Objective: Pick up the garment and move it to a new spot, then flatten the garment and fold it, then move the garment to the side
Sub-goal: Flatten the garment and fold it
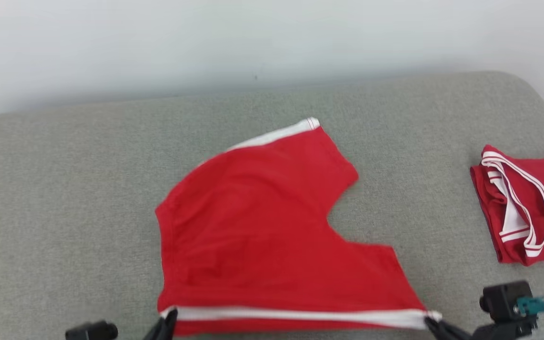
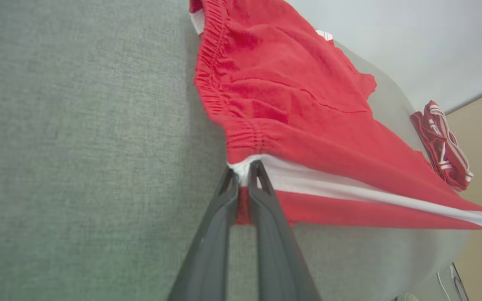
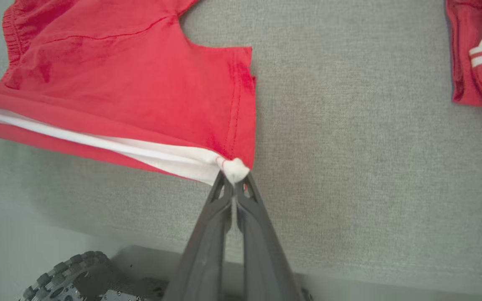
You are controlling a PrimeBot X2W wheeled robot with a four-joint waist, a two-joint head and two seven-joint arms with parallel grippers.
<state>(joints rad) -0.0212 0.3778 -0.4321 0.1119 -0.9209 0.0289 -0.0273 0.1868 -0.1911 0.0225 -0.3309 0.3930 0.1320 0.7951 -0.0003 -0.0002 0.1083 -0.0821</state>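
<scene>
Pinching shorts (image 1: pixel 262 226), fingers (image 1: pixel 163 328) half cropped.

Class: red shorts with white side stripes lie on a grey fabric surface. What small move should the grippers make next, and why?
Probably lift both ends together and carry the near white stripe toward the far stripe. The left gripper and right gripper are each shut on an end of it, stretched taut, and the red shorts lie fairly flat on the grey fabric surface.
</scene>
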